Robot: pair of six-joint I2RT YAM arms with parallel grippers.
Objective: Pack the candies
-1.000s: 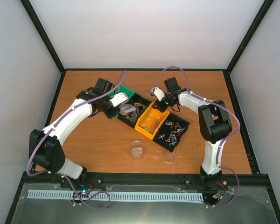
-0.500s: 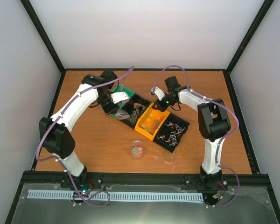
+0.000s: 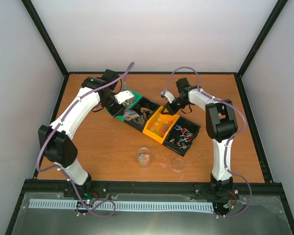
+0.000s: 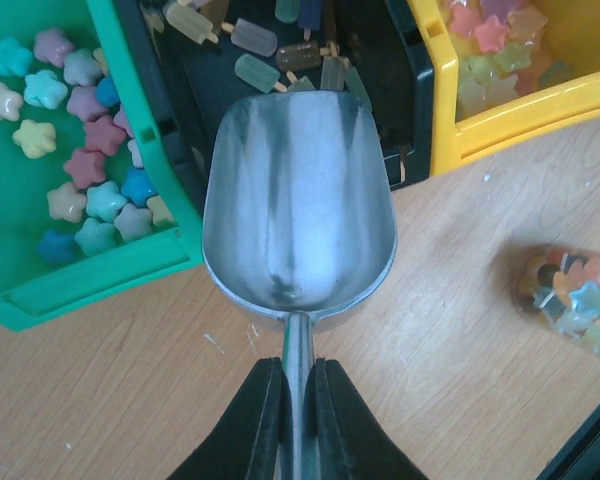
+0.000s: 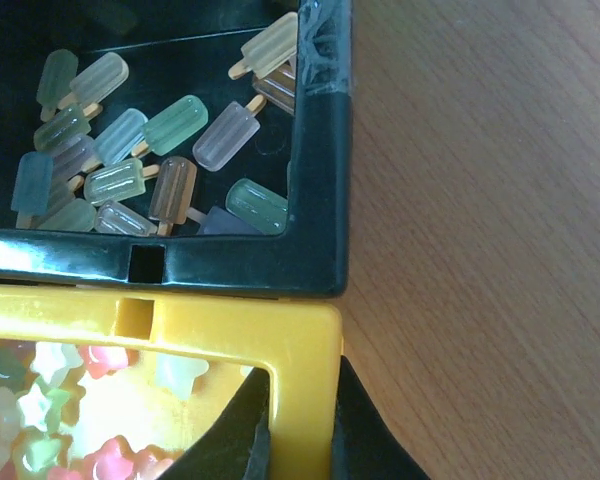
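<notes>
The left gripper (image 4: 298, 385) is closed tight around the handle of the empty scoop (image 4: 298, 200), poised over the near edge of the black bin (image 5: 240, 265), beside the green bin (image 4: 100, 285). Best to drive it low and mouth-first under the candies (image 4: 85, 165) lying in the bins. The right gripper (image 5: 300, 420) clamps the wall of the yellow bin (image 5: 180, 325); it should brace firmly. A part-filled jar (image 3: 144, 157) stands on the wooden counter (image 3: 103, 147), inside pale walls.

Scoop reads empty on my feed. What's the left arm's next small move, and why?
Probably dip the scoop down into the popsicle candies in the black bin: its bowl is empty, its lip overhangs that bin, the left gripper clamps the handle, and the right gripper pinches the yellow bin at its rim.
</notes>
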